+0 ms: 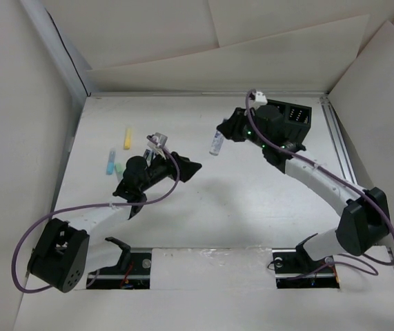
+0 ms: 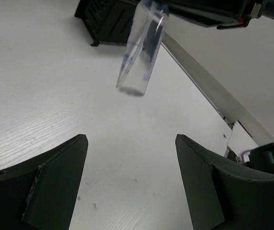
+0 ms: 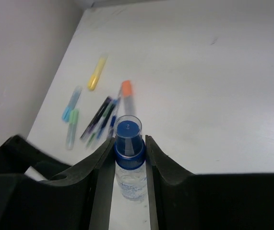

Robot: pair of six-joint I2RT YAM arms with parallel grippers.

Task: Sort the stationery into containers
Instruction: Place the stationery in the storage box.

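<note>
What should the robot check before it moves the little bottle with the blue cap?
1. Right gripper shut on the bottle: ok.
2. Bottle clear of the table: ok, the left wrist view shows it hanging in the air.
3. Left gripper open, empty and apart from the bottle: ok.
4. Free compartment in the black organiser box: cannot tell.
5. Loose pens lying on the table, away from the box: ok.

Left gripper (image 2: 132,179) open, low, right gripper (image 3: 130,160) raised, clamping a bottle (image 3: 128,132).
</note>
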